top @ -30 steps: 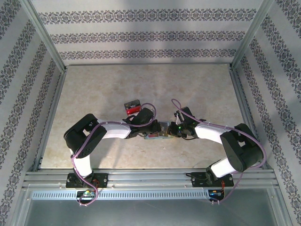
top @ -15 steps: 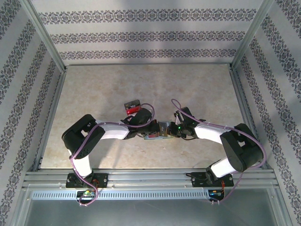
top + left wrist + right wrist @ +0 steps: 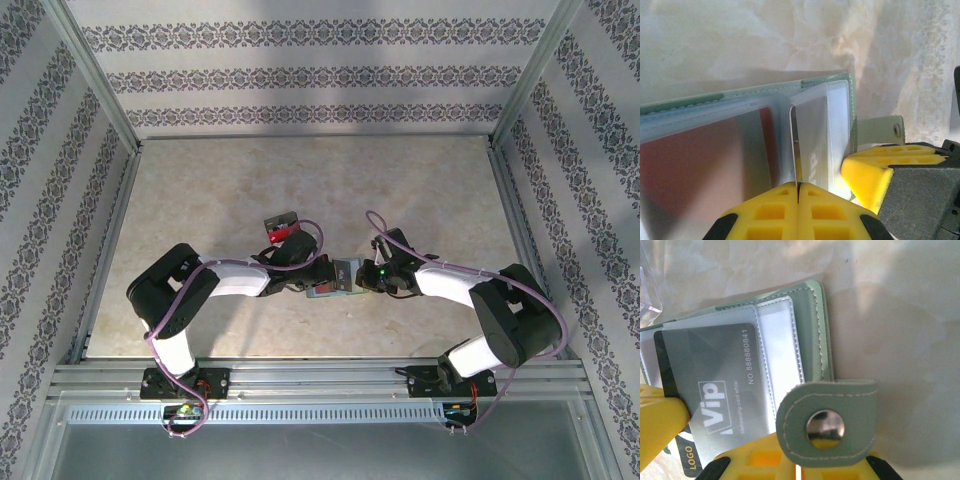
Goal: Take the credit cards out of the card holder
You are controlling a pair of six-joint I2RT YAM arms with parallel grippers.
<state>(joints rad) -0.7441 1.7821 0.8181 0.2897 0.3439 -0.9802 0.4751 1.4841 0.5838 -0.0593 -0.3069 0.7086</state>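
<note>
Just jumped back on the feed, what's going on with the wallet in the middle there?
Both arms meet mid-table over the card holder. The right claw appears to hold it by its snap tab. The left claw is shut on the edge of a grey VIP card. That card looks partly drawn out of its clear sleeve, not yet free. A reddish card shows through another sleeve.

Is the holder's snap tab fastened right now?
No, the tab lies free with its snap uncovered, off the edge of the open holder.
</note>
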